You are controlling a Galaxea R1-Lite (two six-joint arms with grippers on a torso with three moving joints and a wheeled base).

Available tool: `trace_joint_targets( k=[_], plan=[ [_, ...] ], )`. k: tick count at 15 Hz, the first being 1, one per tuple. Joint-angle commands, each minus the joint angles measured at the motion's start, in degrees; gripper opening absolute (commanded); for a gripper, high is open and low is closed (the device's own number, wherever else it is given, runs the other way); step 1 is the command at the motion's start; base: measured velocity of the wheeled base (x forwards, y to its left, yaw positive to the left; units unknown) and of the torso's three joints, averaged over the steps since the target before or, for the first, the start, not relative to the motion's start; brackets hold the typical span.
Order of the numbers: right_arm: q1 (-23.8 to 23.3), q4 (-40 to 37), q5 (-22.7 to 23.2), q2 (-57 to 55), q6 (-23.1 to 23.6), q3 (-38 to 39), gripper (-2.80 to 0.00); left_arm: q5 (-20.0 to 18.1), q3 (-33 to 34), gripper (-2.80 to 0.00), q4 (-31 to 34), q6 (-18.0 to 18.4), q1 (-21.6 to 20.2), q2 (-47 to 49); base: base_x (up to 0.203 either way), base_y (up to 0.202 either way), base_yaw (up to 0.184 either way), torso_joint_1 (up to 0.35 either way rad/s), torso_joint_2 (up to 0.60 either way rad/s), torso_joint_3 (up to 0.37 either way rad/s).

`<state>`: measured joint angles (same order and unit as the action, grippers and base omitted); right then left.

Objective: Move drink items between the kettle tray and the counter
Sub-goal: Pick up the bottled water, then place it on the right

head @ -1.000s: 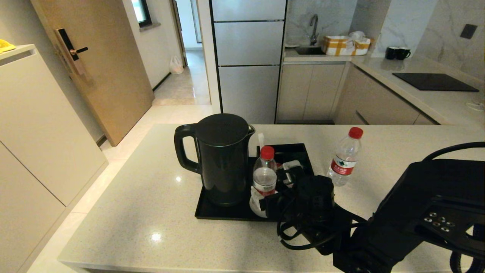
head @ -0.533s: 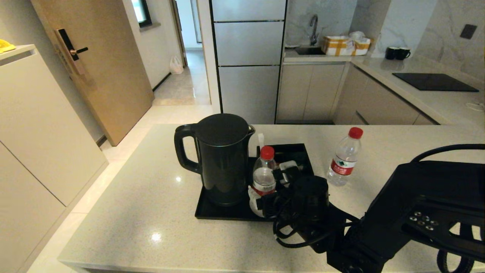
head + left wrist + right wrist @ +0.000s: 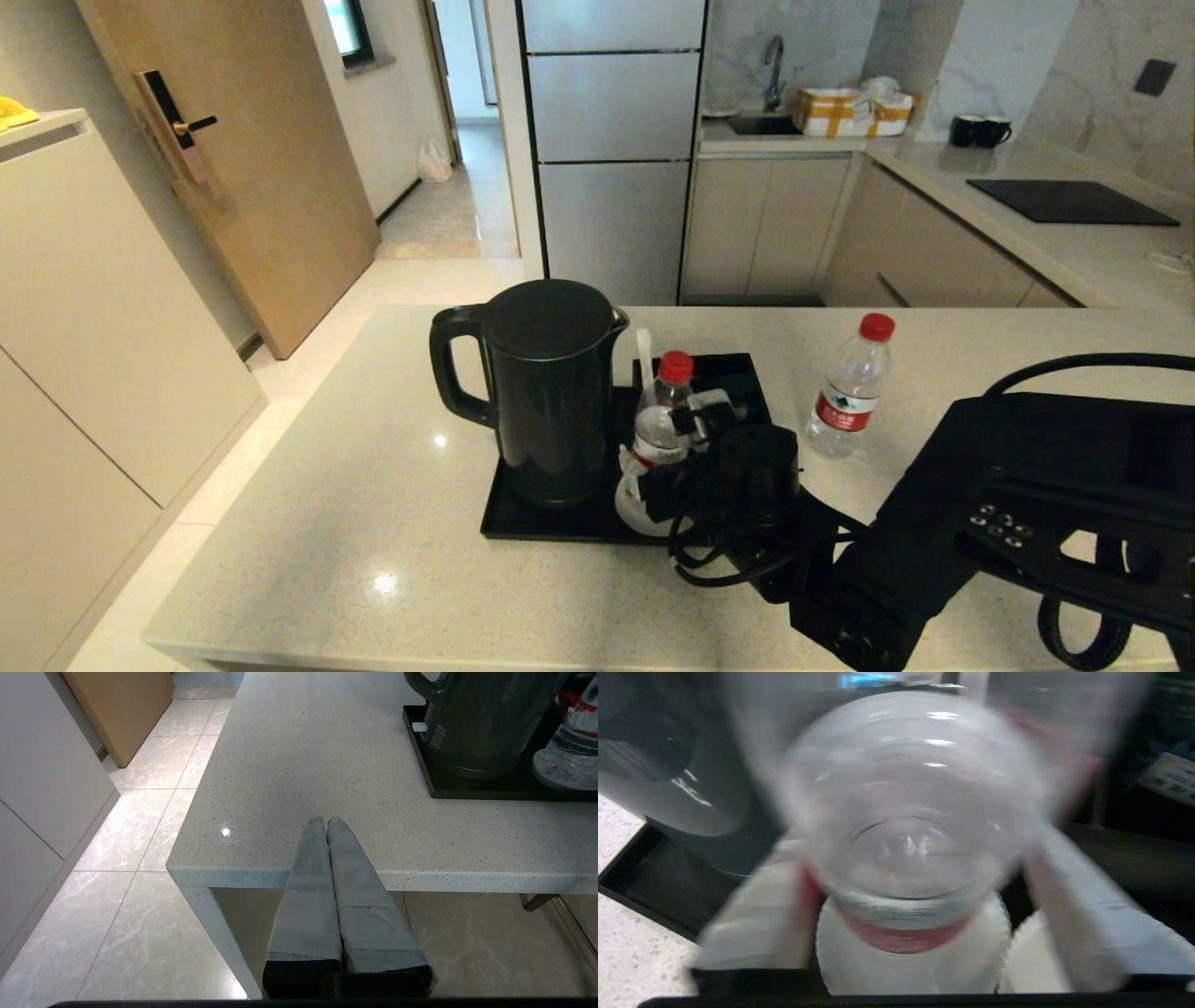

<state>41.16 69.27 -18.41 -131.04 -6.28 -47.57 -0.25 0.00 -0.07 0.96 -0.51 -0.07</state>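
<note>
Clamped on the near water bottle (image 3: 660, 422), the right gripper (image 3: 653, 467) has tipped it rightward off upright above the kettle tray (image 3: 523, 523) since half a second ago; the left gripper (image 3: 325, 822), pressed closed, hangs at the counter's (image 3: 373, 523) near edge.

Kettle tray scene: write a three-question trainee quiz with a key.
1. True or false: the left pincer is open.
2. The right pincer grips: A kettle; B tray bottle; C mug.
3. Fill in: the free bottle stands on the ___.
Key: 1 false; 2 B; 3 counter.
</note>
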Motion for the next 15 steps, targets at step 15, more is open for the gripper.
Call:
trace_joint_targets(
  k=[15],
  plan=[
    [-1.5,-14.3,-1.0,18.5,2.2,0.6,-2.8,0.0,0.1,-2.8,0.0,0.0,-0.1,0.1,0.0,0.0,0.0,0.0,0.0,0.0]
  ],
)
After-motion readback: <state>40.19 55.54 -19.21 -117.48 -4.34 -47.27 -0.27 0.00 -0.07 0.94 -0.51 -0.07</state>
